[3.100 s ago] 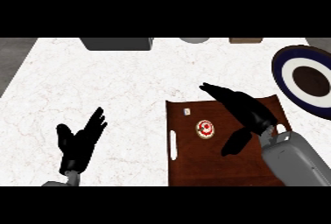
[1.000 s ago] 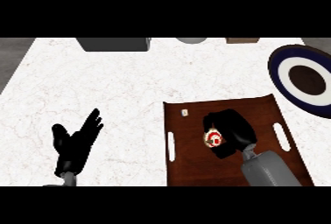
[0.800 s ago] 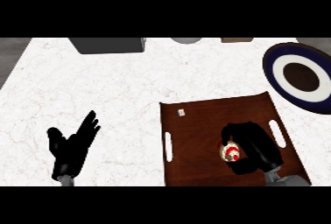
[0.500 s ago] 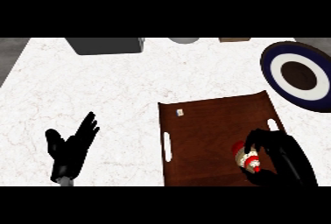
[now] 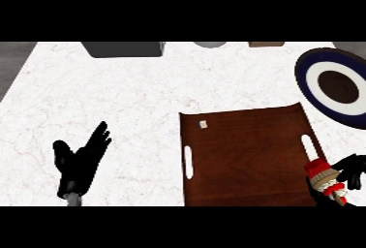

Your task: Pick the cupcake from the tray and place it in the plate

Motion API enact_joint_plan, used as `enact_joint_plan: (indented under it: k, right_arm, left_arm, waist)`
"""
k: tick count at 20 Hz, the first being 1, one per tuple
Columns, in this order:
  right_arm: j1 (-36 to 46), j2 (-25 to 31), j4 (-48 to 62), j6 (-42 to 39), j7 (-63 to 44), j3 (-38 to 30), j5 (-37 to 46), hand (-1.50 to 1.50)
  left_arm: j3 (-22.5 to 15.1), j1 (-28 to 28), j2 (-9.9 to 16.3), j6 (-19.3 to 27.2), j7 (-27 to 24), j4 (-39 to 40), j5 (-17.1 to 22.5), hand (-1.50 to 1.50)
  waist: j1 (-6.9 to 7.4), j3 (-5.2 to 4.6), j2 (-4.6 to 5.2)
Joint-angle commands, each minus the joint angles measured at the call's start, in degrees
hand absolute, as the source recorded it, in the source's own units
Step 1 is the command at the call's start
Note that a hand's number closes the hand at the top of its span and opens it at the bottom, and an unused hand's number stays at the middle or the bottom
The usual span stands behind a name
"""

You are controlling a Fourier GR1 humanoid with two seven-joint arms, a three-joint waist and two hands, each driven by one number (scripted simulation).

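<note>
**Cupcake's in the right robot hand, down at the tray's lower right corner**

Checking in from my remote station. From the head view I'm looking down on the white marbled surface point(image 5: 143, 92), and here's how things sit.

The right robot hand point(image 5: 352, 170) is low at the right edge of the view, black fingers curled around the cupcake point(image 5: 324, 177). I can see the cupcake's red and white bits poking out on the left side of the hand, tilted over rather than upright. It sits right at the lower right corner of the brown wooden tray point(image 5: 247, 155), just past the tray's right handle slot point(image 5: 310, 148). I can't tell whether it's lifted off the tray or touching it, the angle just doesn't show that.

The tray itself has nothing else big on it, only a small pale tag point(image 5: 204, 124) near its upper left corner. There's a second white handle slot on its left side.

The plate point(image 5: 314, 85), dark blue rim with a white ring and a dark brown middle, is up at the right edge of the view, partly cut off. It's well apart from the cupcake, beyond the tray's upper right corner.

My left robot hand point(image 5: 79, 162) is resting at the lower left on the surface, fingers straight and pointing up, holding nothing.

Along the far edge there's a dark grey box point(image 5: 123, 48), a grey round thing point(image 5: 208, 43) and a small brown object point(image 5: 266, 44), all partly cut off.
</note>
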State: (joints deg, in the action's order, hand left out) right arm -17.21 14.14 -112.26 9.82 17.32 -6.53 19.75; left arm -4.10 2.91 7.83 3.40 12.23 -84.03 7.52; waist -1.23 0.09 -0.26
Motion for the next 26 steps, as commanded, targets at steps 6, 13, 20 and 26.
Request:
enact_joint_plan:
  k: [6, 13, 20, 26]
  right_arm:
    - [16.4, 5.5, 18.6, -4.8, -0.3, -17.1, -19.9, 1.5]
    - [29.1, 10.3, 44.1, 1.1, 10.4, -24.7, -17.8, 1.5]
    - [43.5, 21.1, 72.6, -1.5, 22.5, -28.6, -17.6, 1.5]
    - [52.6, 26.6, 87.4, -0.9, 26.9, -28.9, -15.5, 1.5]
  left_arm:
    - [-1.8, -1.0, -1.9, -0.2, -1.6, 3.0, -2.0, 0.0]
    - [-1.4, -1.6, -1.9, -1.8, -0.7, 3.1, -1.0, 0.0]
    - [-1.8, -5.4, -3.5, -0.4, -1.3, 6.2, -2.6, 0.0]
    - [-0.2, -5.6, -1.5, -2.0, 1.5, 2.6, -0.7, 0.0]
  waist:
    - [1.7, -0.04, 0.42]
    - [2.49, 0.02, 0.66]
    - [3.18, 0.13, 1.28]
    - [4.34, 0.22, 1.52]
